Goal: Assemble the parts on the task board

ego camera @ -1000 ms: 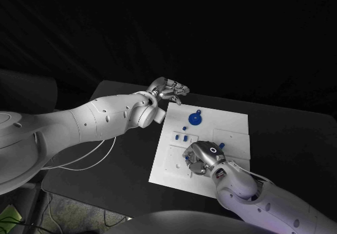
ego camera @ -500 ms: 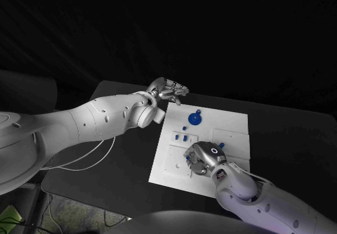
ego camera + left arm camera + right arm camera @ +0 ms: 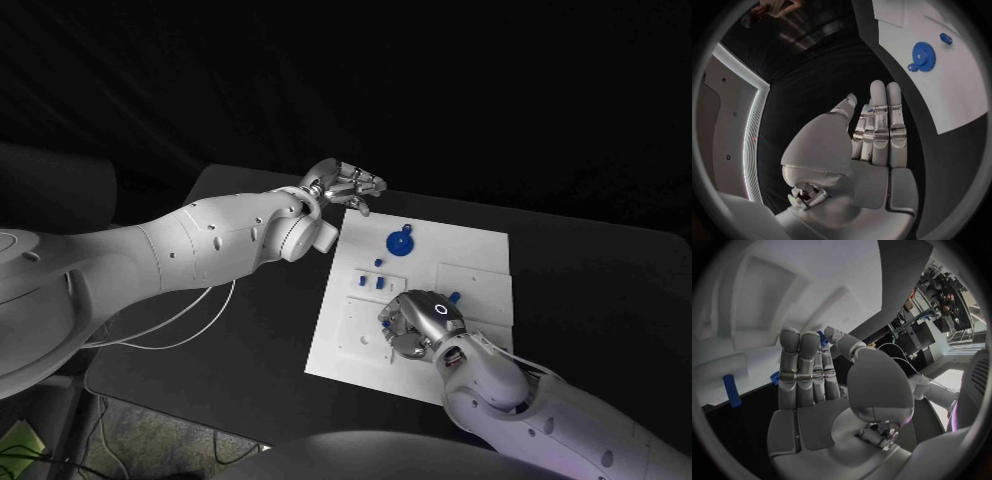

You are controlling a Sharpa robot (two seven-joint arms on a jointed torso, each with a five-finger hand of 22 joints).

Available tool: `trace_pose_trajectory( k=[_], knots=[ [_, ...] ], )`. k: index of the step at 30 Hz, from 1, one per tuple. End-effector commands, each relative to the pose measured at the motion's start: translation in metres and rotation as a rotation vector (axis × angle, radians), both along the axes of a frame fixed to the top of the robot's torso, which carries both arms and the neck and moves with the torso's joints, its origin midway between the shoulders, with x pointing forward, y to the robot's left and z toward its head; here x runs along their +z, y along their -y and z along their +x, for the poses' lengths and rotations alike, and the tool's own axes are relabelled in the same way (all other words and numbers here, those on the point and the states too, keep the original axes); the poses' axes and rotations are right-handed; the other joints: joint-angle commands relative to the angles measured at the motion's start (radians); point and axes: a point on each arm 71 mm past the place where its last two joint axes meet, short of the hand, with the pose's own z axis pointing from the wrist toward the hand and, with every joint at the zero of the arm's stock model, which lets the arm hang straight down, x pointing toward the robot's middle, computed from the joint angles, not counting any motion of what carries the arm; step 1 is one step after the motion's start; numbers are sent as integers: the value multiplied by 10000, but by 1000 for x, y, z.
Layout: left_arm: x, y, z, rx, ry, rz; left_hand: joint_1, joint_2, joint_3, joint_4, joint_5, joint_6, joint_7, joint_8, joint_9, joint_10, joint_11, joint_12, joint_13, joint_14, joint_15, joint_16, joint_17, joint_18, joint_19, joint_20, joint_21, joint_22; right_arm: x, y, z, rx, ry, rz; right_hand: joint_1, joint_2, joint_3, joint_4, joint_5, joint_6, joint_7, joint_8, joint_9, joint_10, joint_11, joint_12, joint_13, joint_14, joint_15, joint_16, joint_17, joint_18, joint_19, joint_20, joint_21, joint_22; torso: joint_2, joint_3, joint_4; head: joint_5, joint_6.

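Note:
The white task board (image 3: 483, 250) lies mid-table. A blue gear (image 3: 400, 242) sits near its far edge, also visible as the gear (image 3: 922, 51). Small blue parts (image 3: 372, 284) stand near the board's left side, and another blue part (image 3: 454, 297) is beside my right hand. My right hand (image 3: 417, 326) hovers low over the board's near middle; its thumb and a finger pinch a small blue part (image 3: 821, 337). My left hand (image 3: 346, 185) hangs at the board's far left corner, fingers straight and together (image 3: 879, 125). It holds nothing.
Shallow recesses mark the board (image 3: 761, 305) under my right hand, with two loose blue parts (image 3: 731, 390) near its edge. A white cable (image 3: 173, 325) loops on the black table left of the board. The table's left edge runs close behind my left arm.
My right hand has crept a little to the right over the board. The left hand and the parts on the board have stayed put.

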Motion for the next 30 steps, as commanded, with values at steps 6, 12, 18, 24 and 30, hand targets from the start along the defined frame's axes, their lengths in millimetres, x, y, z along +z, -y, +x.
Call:
trace_pose_trajectory(
  k=[6, 12, 18, 24, 30],
  knots=[
    [1, 2, 0, -170, -2, -34, -21, 44, -48, 8, -60, -64, 33, -5, -6, -69, 30, -23, 14, -35, 38, 51, 2, -70, -32, 33, 46, 15, -1, 2, 0, -240, -34, 117, -70, -171, -45, 149, -484, -485, 108, 19, -104, -354, 78, 43, -16, 12, 40, 38, -35, 96, 412, 15, -60, -129, -2, -4, 4, -1, -14],
    [1, 2, 0, -168, -7, -31, -12, 54, -86, -3, -72, -86, 41, -5, -7, -80, 34, -23, 14, -40, 40, 54, -3, -67, -31, 37, 41, 12, 0, 3, 0, -341, 2, 272, -20, -380, -133, 260, -799, -948, 203, 34, -109, -550, 159, 60, -5, 26, 99, 32, -64, 206, 416, 96, -118, -291, -1, 0, 1, 3, -18],
    [0, 2, 0, -162, -21, -26, -12, 54, -86, -3, -72, -86, 41, -5, -7, -80, 34, -23, 14, -40, 40, 54, -3, -67, -31, 37, 41, 12, 0, 3, 1, -392, 11, 340, -1, -491, -182, 290, -814, -1231, 185, 32, -118, -674, 180, 61, -4, 26, 114, 32, -77, 241, 409, 118, -141, -383, -1, 1, -3, 3, -22],
    [0, 2, 0, -166, -37, -22, 3, 51, -93, -16, -74, -94, 46, -6, -8, -85, 36, -23, 14, -42, 41, 53, -5, -65, -30, 37, 40, 10, 0, 3, 0, -377, -76, 345, 20, -532, -217, 292, -879, -1327, 173, 37, -116, -820, 214, 62, -5, 16, 137, 9, -97, 258, 398, 140, -239, -462, 2, 2, 5, 3, -31],
    [0, 2, 0, -164, -42, -20, 6, 51, -104, -22, -77, -108, 50, -8, -7, -102, 41, -24, 13, -43, 44, 52, -8, -63, -32, 40, 37, 9, 1, 4, -1, -375, -117, 470, 17, -522, -244, 313, -879, -1286, 182, 39, -112, -834, 220, 69, -2, 13, 144, 1, -106, 268, 398, 150, -253, -504, -4, 1, 0, -2, -20]
  ],
)
